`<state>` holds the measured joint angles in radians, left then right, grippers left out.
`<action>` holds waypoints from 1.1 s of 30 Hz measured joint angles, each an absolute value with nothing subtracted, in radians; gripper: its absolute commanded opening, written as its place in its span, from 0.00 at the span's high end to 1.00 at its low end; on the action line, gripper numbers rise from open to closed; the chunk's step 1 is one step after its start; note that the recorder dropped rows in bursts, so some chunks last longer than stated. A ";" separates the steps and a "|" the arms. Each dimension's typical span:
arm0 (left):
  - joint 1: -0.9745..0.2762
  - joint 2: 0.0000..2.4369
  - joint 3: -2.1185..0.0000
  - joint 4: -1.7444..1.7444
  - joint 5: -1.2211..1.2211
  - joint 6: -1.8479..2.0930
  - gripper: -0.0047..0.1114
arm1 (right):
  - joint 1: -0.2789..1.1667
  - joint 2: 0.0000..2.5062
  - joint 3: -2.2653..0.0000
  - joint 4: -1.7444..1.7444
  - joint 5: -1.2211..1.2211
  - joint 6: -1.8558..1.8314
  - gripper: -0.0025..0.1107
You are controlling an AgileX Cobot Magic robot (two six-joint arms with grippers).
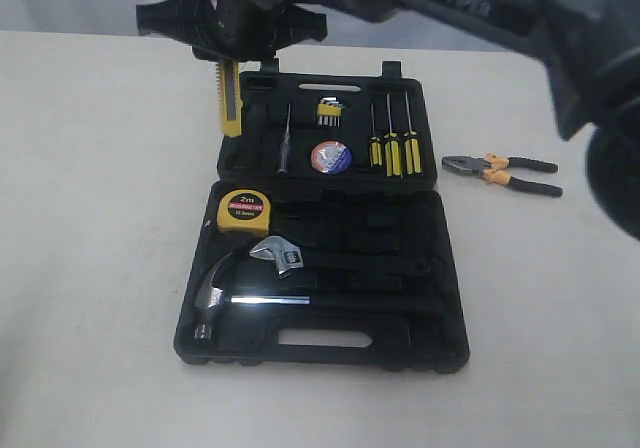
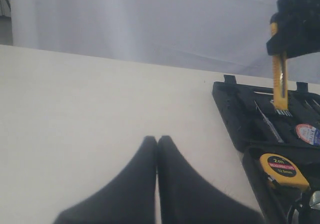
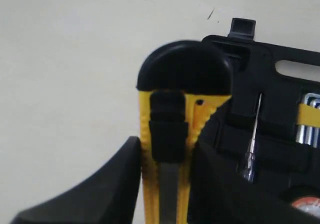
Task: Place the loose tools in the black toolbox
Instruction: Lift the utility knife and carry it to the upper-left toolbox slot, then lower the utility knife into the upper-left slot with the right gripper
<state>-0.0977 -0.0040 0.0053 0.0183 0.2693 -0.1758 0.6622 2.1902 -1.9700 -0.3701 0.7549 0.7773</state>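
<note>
Right wrist view showing the right gripper (image 3: pixel 167 184) clamping on the knife (image 3: pixel 170 114), squeezing its ribbed yellow flanks between smooth black fingers (image 3: pixel 120 184), pointing its rounded black end cap away from the wrist. Hanging the knife upright over the far left corner of the toolbox (image 1: pixel 320 353), clear of the plastic, just beside a thin metal probe (image 1: pixel 284 143). Judging the step as placing the knife, with seating not yet done: calling next for lowering, tilting the long flat body level with a free moulded recess, then releasing. Keeping the left gripper (image 2: pixel 157 184) pressed together, holding nothing, over the bare matte table (image 2: pixel 75 109) beside the box. Seeing the rounded yellow tape measure (image 1: pixel 243 209) and the small glossy tape roll (image 1: pixel 330 157) sitting inside the box already. Leaving the pliers (image 1: pixel 500 173), with steel nose and black-orange grips, lying on the table to the right of the box, probably needing a pickup after this.
</note>
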 measured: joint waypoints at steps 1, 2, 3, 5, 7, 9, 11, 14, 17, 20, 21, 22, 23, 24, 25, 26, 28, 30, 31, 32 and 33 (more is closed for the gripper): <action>-0.098 -0.004 0.005 0.018 0.269 -0.176 0.96 | 0.664 2.215 -1.983 -0.396 0.747 0.808 0.98; -0.098 -0.004 0.005 0.018 0.269 -0.176 0.96 | 0.664 2.230 -1.997 -0.417 0.745 0.829 0.98; -0.098 -0.004 0.005 0.018 0.269 -0.176 0.96 | 0.664 2.252 -2.010 -0.442 0.740 0.851 0.98; -0.098 -0.004 0.005 0.018 0.269 -0.176 0.96 | 0.664 2.286 -2.034 -0.483 0.738 0.880 0.98; -0.098 -0.004 0.005 0.018 0.269 -0.176 0.96 | 0.664 2.318 -2.059 -0.520 0.738 0.907 0.98; -0.098 -0.004 0.005 0.018 0.269 -0.176 0.96 | 0.664 2.345 -2.078 -0.548 0.736 0.930 0.98; -0.098 -0.004 0.005 0.018 0.269 -0.176 0.96 | 0.664 2.365 -2.087 -0.565 0.732 0.944 0.98; -0.098 -0.004 0.005 0.018 0.269 -0.176 0.96 | 0.664 2.388 -2.096 -0.572 0.730 0.950 0.98; -0.098 -0.004 0.005 0.018 0.269 -0.176 0.96 | 0.664 2.410 -2.097 -0.572 0.730 0.950 0.98; -0.098 -0.004 0.005 0.018 0.269 -0.176 0.96 | 0.664 2.429 -2.097 -0.572 0.732 0.950 0.98; -0.098 -0.004 0.005 0.018 0.269 -0.176 0.96 | 0.664 2.436 -2.097 -0.574 0.732 0.950 0.98; -0.098 -0.004 0.005 0.018 0.269 -0.176 0.96 | 0.664 2.438 -2.097 -0.574 0.732 0.950 0.98; -0.098 -0.004 0.005 0.018 0.269 -0.176 0.96 | 0.664 2.442 -2.097 -0.574 0.734 0.950 0.98; -0.098 -0.004 0.005 0.018 0.269 -0.176 0.96 | 0.664 2.447 -2.097 -0.574 0.734 0.950 0.98; -0.098 -0.004 0.005 0.018 0.269 -0.176 0.96 | 0.664 2.450 -2.097 -0.574 0.735 0.950 0.98; -0.098 -0.004 0.005 0.018 0.269 -0.176 0.96 | 0.664 2.454 -2.097 -0.576 0.735 0.950 0.98; -0.098 -0.004 0.005 0.018 0.269 -0.176 0.96 | 0.664 2.455 -2.097 -0.578 0.735 0.952 0.98; -0.098 -0.004 0.005 0.018 0.269 -0.176 0.96 | 0.664 2.457 -2.097 -0.580 0.735 0.954 0.98; -0.098 -0.004 0.005 0.018 0.269 -0.176 0.96 | 0.664 2.459 -2.098 -0.582 0.735 0.954 0.98; -0.098 -0.004 0.005 0.018 0.269 -0.176 0.96 | 0.664 2.461 -2.099 -0.582 0.733 0.954 0.98; -0.098 -0.004 0.005 0.018 0.269 -0.176 0.96 | 0.664 2.461 -2.101 -0.582 0.733 0.954 0.95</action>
